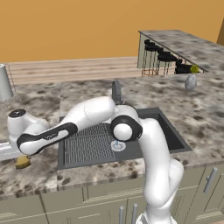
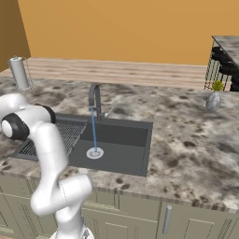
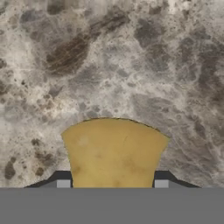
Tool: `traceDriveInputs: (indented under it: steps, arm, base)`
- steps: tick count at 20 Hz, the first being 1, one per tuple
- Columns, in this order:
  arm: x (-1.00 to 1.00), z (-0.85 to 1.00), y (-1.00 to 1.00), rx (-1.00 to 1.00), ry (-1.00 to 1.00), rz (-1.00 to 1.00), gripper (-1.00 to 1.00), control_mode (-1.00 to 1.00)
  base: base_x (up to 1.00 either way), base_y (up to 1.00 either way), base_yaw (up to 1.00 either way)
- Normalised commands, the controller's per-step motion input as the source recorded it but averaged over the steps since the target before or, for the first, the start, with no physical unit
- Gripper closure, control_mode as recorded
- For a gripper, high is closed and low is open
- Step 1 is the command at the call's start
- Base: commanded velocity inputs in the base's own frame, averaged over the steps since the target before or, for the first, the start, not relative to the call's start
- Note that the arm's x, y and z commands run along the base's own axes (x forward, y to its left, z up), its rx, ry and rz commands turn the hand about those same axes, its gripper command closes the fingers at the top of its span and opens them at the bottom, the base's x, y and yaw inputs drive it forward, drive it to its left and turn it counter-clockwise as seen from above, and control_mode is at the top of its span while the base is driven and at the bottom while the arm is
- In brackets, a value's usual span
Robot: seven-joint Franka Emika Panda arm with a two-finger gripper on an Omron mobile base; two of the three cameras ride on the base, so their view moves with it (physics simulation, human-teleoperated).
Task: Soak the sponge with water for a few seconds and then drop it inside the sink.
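Grasp step: our jaws are clamped on the sponge (image 3: 114, 151), lying on the counter (image 1: 192, 113) at nine o'clock of the sink (image 2: 133, 135). Next we lift and carry it under the water (image 2: 93, 128).

Open counter (image 3: 131, 65) around pinched sponge (image 3: 114, 151)

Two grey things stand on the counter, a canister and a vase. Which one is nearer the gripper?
The canister, at the far left behind the gripper that is shut on the sponge. The vase, with its plant, stands far right beyond the sink.
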Motion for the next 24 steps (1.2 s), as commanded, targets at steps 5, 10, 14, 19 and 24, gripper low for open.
traceDriveInputs:
  steps: [5, 10, 14, 19, 24]
  arm:
    - [-0.03, 0.34, -0.41, 0.08, 0.0, 0.0, 1.0, -1.0]
    - [-0.16, 0.02, -0.55, 0.06, 0.0, 0.0, 1.0, -1.0]
    - [-0.18, 0.01, -0.65, 0.08, 0.0, 0.0, 1.0, -1.0]
    - [-0.02, 0.38, -0.54, 0.09, 0.0, 0.0, 1.0, -1.0]
    - [-0.04, 0.53, -0.35, 0.03, 0.0, 0.0, 1.0, -1.0]
  base:
    - [0.0, 0.0, 0.0]
    - [0.0, 0.0, 0.0]
    - [0.0, 0.0, 0.0]
    - [0.0, 0.0, 0.0]
    - [0.0, 0.0, 0.0]
